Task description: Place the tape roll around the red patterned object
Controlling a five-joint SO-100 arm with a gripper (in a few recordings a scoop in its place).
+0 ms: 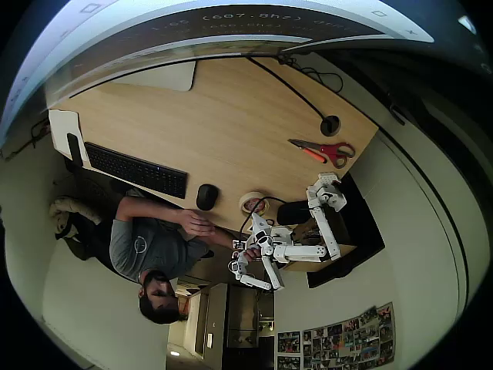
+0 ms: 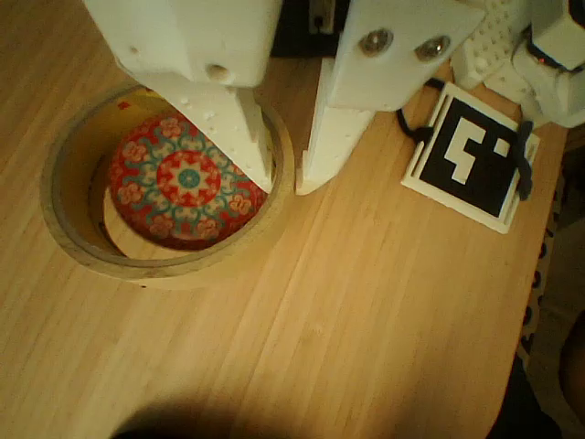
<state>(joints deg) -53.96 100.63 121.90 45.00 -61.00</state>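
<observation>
The tape roll [image 2: 174, 271], a tan ring, lies flat on the wooden desk in the wrist view. Inside its hole sits the red patterned object [image 2: 183, 178], a rounded dome with a red, teal and white mandala print. My gripper [image 2: 283, 186] straddles the ring's right wall, with one white finger [image 2: 239, 128] inside the hole beside the red object and the other finger [image 2: 329, 137] just outside. The jaws stand close against the wall. In the overhead view the tape roll [image 1: 252, 203] lies near the desk's front edge, with my gripper [image 1: 259, 220] right beside it.
A black-and-white marker card [image 2: 471, 155] lies just right of the gripper. Overhead, a black mouse [image 1: 206, 196] and keyboard [image 1: 137, 170] lie left of the ring, with red-handled scissors [image 1: 327, 150] and a black grommet [image 1: 330, 124] further back. A person [image 1: 146, 243] sits at the desk edge.
</observation>
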